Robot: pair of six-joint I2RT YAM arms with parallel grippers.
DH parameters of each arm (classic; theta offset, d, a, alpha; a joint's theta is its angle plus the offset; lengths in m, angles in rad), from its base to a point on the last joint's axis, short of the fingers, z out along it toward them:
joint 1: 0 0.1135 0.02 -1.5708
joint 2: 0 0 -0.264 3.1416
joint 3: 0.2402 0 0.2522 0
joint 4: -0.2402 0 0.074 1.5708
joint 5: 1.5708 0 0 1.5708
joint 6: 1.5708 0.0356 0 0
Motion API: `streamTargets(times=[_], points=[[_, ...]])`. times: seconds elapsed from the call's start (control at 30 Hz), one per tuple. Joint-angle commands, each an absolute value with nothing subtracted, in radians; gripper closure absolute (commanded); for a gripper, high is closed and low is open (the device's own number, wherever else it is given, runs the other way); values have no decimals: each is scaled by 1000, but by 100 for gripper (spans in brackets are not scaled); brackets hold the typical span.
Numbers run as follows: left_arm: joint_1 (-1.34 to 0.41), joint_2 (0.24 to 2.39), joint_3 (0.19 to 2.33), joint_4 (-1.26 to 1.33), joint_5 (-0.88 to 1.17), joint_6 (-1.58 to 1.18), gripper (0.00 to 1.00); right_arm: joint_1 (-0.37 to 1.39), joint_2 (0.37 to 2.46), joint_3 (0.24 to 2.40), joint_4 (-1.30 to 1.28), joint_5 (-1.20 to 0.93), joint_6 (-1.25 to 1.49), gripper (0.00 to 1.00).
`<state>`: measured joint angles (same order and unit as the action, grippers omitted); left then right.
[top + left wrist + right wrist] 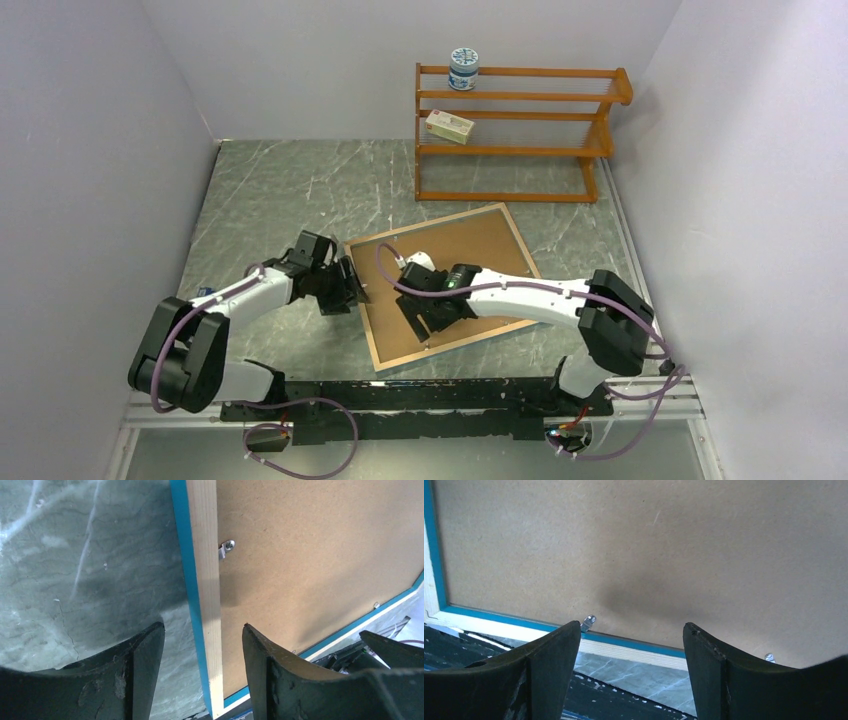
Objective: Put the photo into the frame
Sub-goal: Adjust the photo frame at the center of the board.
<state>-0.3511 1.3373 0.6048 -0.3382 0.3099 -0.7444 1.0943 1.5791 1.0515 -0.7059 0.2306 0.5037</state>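
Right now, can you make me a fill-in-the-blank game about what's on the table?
The frame lies face ___ on the table. Its backing board is ___ in colour. The jar stands on the rack's ___ shelf. The left jaws, either side of the frame's edge, are ___.
Missing words: down, brown, top, open.

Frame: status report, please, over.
Left pincer open, straddling frame rim. Right pincer open above backing board. Frame face down; photo not in view.
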Motion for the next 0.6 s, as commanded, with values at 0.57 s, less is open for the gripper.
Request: streamTargets(times=[0.57], points=[[-399,1427,575,-322,168,-779,64,1202,1716,1126,-782,303,486,22]])
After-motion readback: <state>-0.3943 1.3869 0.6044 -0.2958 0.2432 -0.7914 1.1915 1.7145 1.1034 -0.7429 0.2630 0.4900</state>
